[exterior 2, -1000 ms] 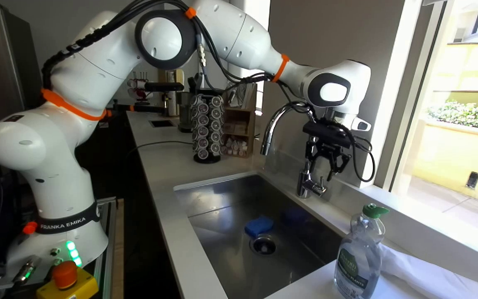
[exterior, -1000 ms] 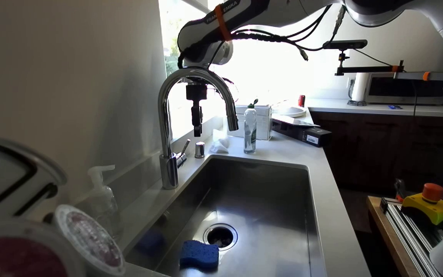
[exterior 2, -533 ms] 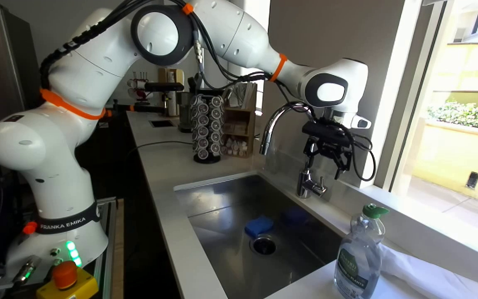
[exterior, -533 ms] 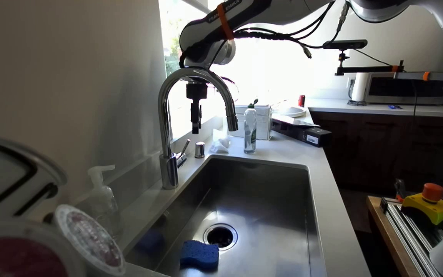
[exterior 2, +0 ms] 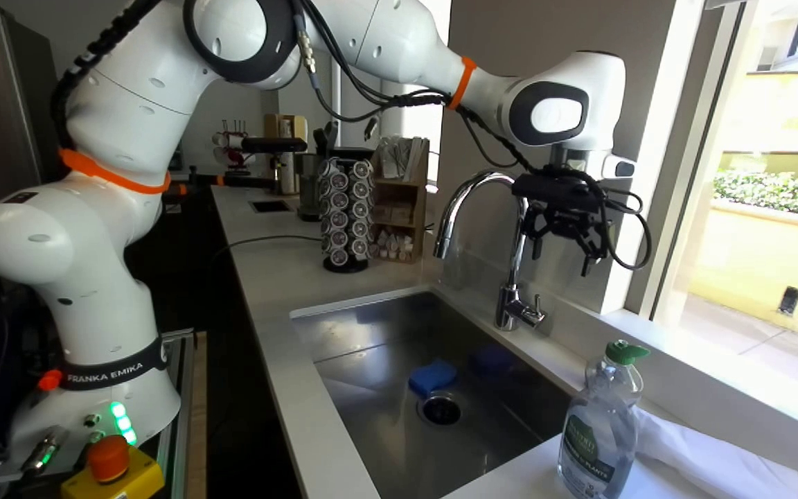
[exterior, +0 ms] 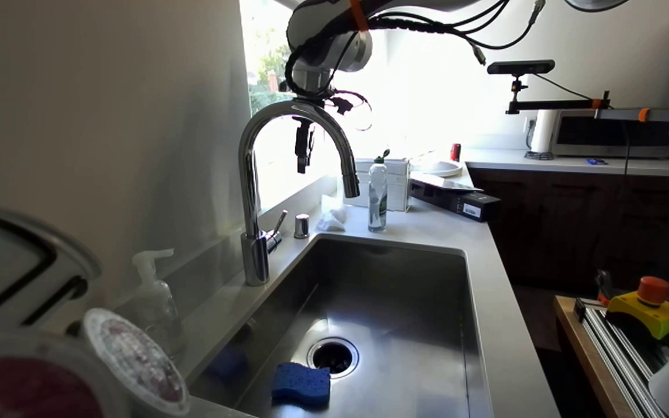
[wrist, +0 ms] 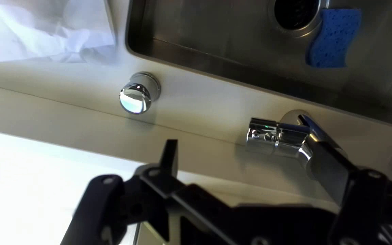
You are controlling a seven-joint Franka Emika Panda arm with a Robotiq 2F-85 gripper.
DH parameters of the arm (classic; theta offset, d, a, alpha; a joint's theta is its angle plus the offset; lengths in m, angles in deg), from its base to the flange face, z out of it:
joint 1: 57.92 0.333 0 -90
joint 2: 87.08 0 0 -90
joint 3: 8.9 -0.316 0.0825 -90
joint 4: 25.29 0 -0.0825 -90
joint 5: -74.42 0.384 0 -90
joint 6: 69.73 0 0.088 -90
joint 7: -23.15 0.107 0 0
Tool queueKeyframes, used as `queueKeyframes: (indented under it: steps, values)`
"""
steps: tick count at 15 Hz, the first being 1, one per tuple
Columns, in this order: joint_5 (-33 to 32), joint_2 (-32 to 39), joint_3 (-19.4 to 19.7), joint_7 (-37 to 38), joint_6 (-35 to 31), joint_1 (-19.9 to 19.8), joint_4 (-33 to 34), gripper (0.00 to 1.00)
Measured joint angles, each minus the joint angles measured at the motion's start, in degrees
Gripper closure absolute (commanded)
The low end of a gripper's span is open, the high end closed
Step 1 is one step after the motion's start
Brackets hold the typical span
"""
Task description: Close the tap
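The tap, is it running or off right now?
The tap looks off: in both exterior views, no stream shows between its spout and the sink.

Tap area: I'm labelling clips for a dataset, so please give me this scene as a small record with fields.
tap: chrome, arched; no water seen at the spout
lever: points upward; whether it is fully shut, cannot tell
jaws: open, nothing between them, higher than the lever
sponge: blue, in the sink, beside the drain
green-capped bottle: clear, upright on the counter
red button: on a yellow box
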Motion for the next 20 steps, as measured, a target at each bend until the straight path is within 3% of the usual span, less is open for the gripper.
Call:
queueKeyframes:
  steps: [8, 20]
  values:
    - [1.8, -9.3, 2.2, 0.5, 0.0, -0.7, -4.5, 0.0]
    - [2.9, -25.9, 6.2, -4.9, 0.3, 0.1, -17.6, 0.0]
